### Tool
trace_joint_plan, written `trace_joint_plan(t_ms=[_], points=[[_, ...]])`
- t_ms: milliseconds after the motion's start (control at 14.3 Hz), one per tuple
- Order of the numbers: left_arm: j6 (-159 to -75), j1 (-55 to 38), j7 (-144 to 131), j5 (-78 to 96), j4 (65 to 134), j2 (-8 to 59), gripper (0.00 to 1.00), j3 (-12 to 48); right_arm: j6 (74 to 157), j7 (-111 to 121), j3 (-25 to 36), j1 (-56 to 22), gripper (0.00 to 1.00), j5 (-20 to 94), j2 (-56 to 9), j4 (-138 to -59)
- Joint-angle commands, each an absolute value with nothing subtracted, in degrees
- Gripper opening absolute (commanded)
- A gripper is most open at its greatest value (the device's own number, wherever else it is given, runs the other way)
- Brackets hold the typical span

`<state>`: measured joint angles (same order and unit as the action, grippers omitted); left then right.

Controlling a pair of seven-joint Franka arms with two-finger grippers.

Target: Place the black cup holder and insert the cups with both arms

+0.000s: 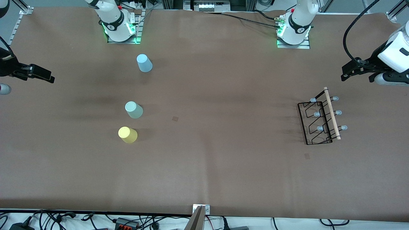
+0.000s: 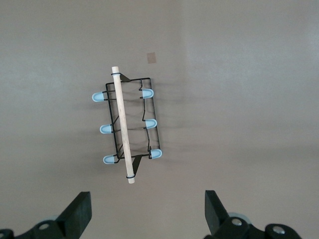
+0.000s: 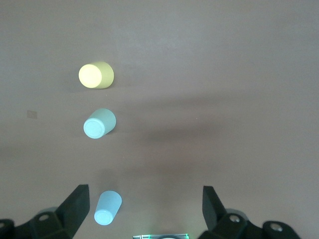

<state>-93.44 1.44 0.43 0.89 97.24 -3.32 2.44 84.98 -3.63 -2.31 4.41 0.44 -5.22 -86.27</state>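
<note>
The black cup holder [image 1: 321, 118] stands on the brown table toward the left arm's end, its wooden rod on top and its pale blue capped pegs sticking out both sides; it also shows in the left wrist view [image 2: 128, 127]. My left gripper [image 1: 346, 72] hangs open and empty above the table beside the holder, apart from it [image 2: 147, 214]. Three cups stand upside down toward the right arm's end: light blue [image 1: 144, 63] [image 3: 107, 208], pale green [image 1: 134, 109] [image 3: 99, 123], yellow [image 1: 127, 134] [image 3: 95, 75]. My right gripper [image 1: 48, 76] [image 3: 144, 209] hangs open and empty at that end, apart from them.
Both arm bases [image 1: 119, 27] [image 1: 295, 30] stand at the table's edge farthest from the camera. Two small tan patches [image 1: 175, 118] [image 1: 307, 156] mark the table. Cables [image 1: 127, 222] lie along the near edge.
</note>
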Motion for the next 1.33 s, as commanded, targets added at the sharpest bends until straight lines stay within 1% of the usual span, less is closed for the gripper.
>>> trace_joint_plan(t_ms=[0,490,630,770,840,909,979,1049,1119,1189,1259], points=[[-92.55,1.49,1.23,1.85,95.54,-2.81,1.00,2.46,85.25,-3.96,-2.46,4.75,1.00,-0.09,-5.18,-85.69],[-92.37,1.49,1.05,1.76,95.54,-1.94,1.00,2.37,85.96,-3.96,-2.37,4.92,1.00,2.54,-6.76,-86.04],[-88.79,1.50,1.06,1.50,95.28,0.07,1.00,2.46,83.51,-2.38,-2.29,5.45,1.00,4.21,-9.13,-86.39],[-87.28,1.76,1.40,1.67,93.52,1.40,1.00,1.94,83.49,-2.29,-2.46,4.75,1.00,4.13,-9.93,-88.84],[-87.19,1.84,1.32,1.67,93.17,3.84,1.00,1.50,85.24,-2.29,-2.55,4.57,1.00,4.13,-9.93,-90.95],[-87.19,2.98,1.75,1.58,93.16,5.26,1.00,1.49,89.08,-2.29,-2.64,4.48,1.00,4.04,-9.06,-94.62],[-87.36,3.68,3.15,1.50,93.16,6.14,1.00,1.49,93.38,-2.29,-2.72,4.40,1.00,4.04,-7.40,-99.36],[-88.06,4.13,3.95,1.49,93.25,8.41,1.00,1.49,99.08,-2.98,-3.07,3.96,1.00,4.04,-5.56,-104.97],[-90.50,5.35,3.95,1.49,93.60,9.74,1.00,1.49,104.45,-3.77,-3.25,2.56,1.00,3.87,-3.97,-109.99],[-94.88,5.45,3.96,1.41,95.00,10.36,1.00,1.49,110.51,-5.61,-3.25,1.16,1.00,3.69,-3.35,-114.39],[-99.97,5.45,3.78,0.88,98.23,10.55,1.00,1.49,114.83,-7.71,-3.25,0.79,1.00,3.34,-3.43,-117.22]])
